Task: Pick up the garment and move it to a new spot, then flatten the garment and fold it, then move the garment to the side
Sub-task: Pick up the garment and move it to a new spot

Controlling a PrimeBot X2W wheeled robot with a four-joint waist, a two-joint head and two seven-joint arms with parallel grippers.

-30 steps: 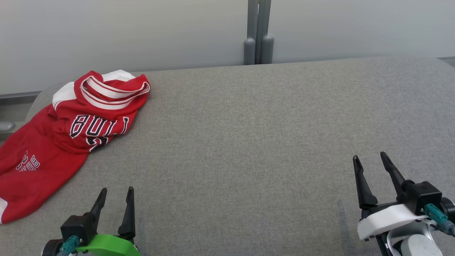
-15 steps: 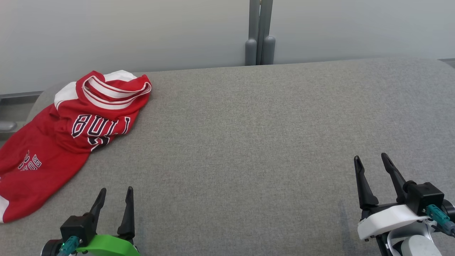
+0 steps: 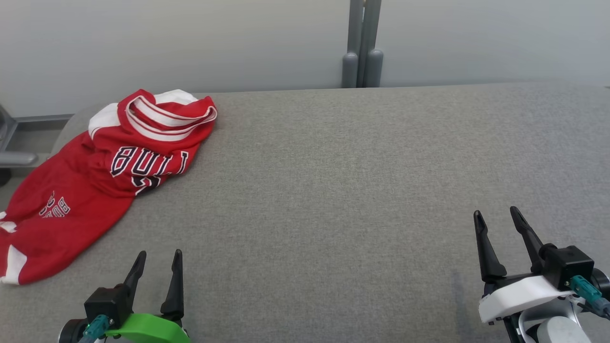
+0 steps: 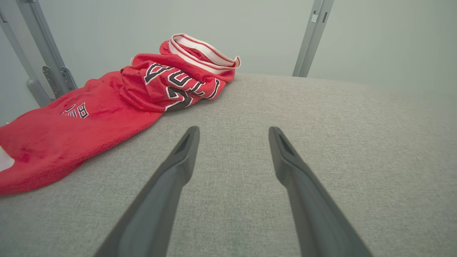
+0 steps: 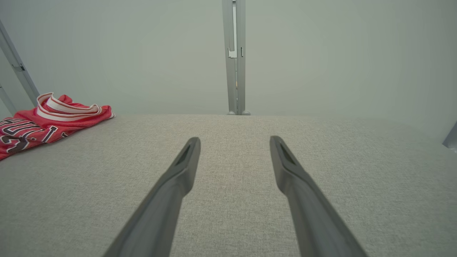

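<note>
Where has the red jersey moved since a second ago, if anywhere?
No. The red jersey keeps its gap to the grey post; both shifted right, so the camera turned.

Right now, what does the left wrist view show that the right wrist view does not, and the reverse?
Left wrist view: the open left gripper and the garment's lower part with its small print. Right wrist view: the open right gripper and the table's far right end. Both: the garment's striped collar, its large lettering, the grey table, the pale wall.
</note>
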